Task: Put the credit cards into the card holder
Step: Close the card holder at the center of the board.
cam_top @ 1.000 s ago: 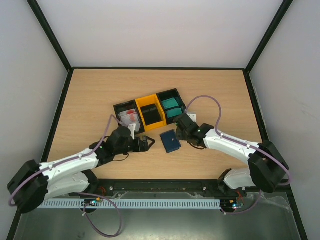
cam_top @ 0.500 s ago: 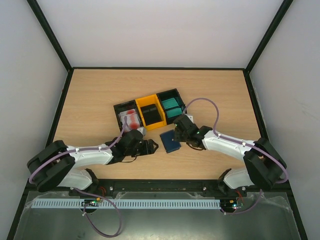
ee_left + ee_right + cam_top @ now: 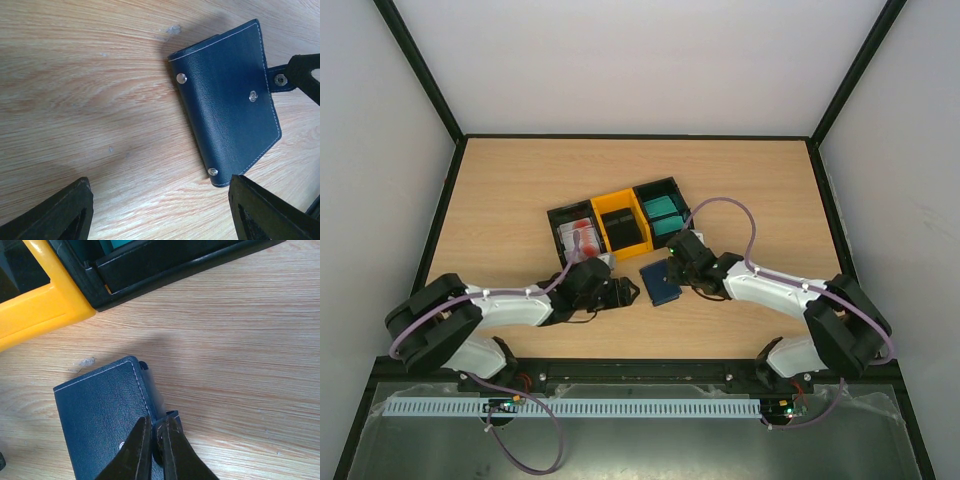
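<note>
card holder (image 3: 658, 285) lies shut on the table (image 3: 520, 190), just in front of the bins (image 3: 563, 213), between both grippers.
left gripper (image 3: 623, 292) hovers near its left edge, jaws wide and holding nothing, bare wood beneath; its fingertips (image 3: 70, 212) are cut off by the wrist view's lower border. credit cards (image 3: 580, 238) sit in the bins, and the yellow bin (image 3: 622, 204) is too dark inside to read. right gripper (image 3: 673, 268) has its jaws almost together, pinching the holder's snap tab (image 3: 276, 80) at the right edge; open table lies further right.
</note>
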Robot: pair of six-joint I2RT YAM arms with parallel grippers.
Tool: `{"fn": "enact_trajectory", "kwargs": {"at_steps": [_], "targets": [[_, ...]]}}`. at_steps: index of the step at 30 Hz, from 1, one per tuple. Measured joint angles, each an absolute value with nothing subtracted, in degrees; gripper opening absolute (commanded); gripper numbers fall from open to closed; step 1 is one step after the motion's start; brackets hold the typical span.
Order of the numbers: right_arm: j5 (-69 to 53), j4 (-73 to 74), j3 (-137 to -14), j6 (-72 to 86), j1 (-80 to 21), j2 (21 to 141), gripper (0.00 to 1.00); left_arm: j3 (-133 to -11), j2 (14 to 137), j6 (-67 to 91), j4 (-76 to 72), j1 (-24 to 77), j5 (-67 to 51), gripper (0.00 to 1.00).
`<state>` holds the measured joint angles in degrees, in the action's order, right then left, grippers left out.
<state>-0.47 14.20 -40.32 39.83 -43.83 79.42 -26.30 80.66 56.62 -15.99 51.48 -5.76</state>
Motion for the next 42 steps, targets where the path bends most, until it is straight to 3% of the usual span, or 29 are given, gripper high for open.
{"fn": "enact_trajectory", "kwargs": {"at_steps": [5, 16, 34, 42], "targets": [[-0.78, 14.20, -40.32, 39.83, -43.83, 79.81, 0.02, -26.76, 82.28, 56.64, -16.49, 51.48, -5.74, 0.75], [-2.50, 13.65, -40.23, 39.83, -43.83, 79.83, 0.02, -31.20, 86.65, 56.75, -15.70, 52.34, -4.36, 0.73], [-7.03, 10.50, -37.63, 40.23, -43.83, 77.47, 0.02, -46.24, 97.30, 53.10, -0.75, 60.51, 12.82, 0.44], [-9.82, 8.16, -36.49, 40.56, -43.83, 77.25, 0.02, -46.44, 97.58, 52.90, -0.75, 61.12, 14.61, 0.43]]}}
